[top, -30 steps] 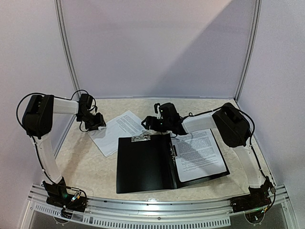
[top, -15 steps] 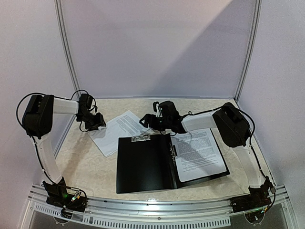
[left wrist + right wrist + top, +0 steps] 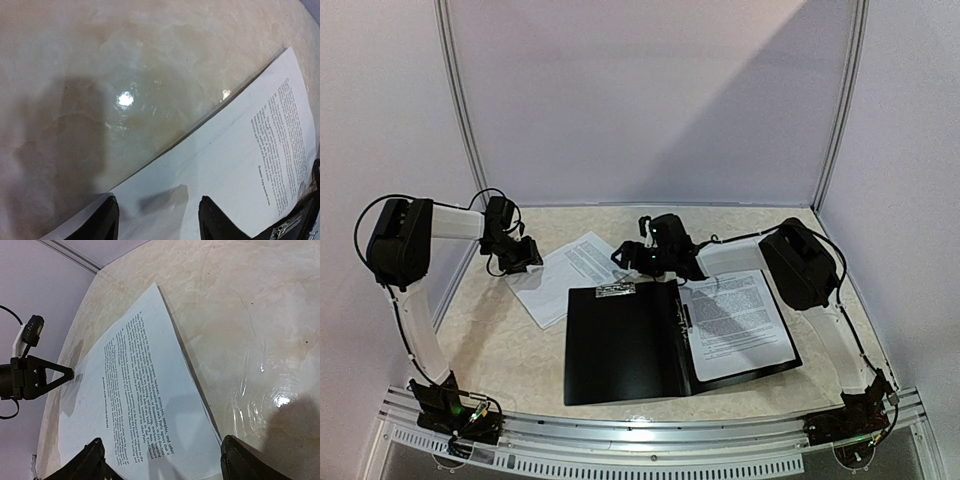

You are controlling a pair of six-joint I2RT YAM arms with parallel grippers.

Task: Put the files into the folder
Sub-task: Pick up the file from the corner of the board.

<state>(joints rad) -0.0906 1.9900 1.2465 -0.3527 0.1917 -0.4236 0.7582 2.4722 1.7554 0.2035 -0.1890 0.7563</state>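
Note:
The black folder [image 3: 620,340] lies open at the table's middle, a printed sheet [image 3: 735,325] of the files resting on its right half. Another sheet of the files [image 3: 570,272] lies loose on the table, behind and left of the folder. My left gripper [image 3: 520,256] hovers over that sheet's left end; in the left wrist view the gripper [image 3: 159,219] is open, white paper [image 3: 240,165] beneath, nothing between the fingers. My right gripper [image 3: 635,258] hangs over the sheet's right end. In the right wrist view it [image 3: 165,461] stands open above the printed text [image 3: 135,390].
Marbled beige tabletop [image 3: 500,340] surrounds the folder. White walls and metal posts [image 3: 460,110] close in the back and sides. The left gripper's fingers [image 3: 37,379] show at the far end of the sheet in the right wrist view.
My right gripper has crept a little to the left over the loose sheet's end. The left arm, the folder and the sheets have stayed put.

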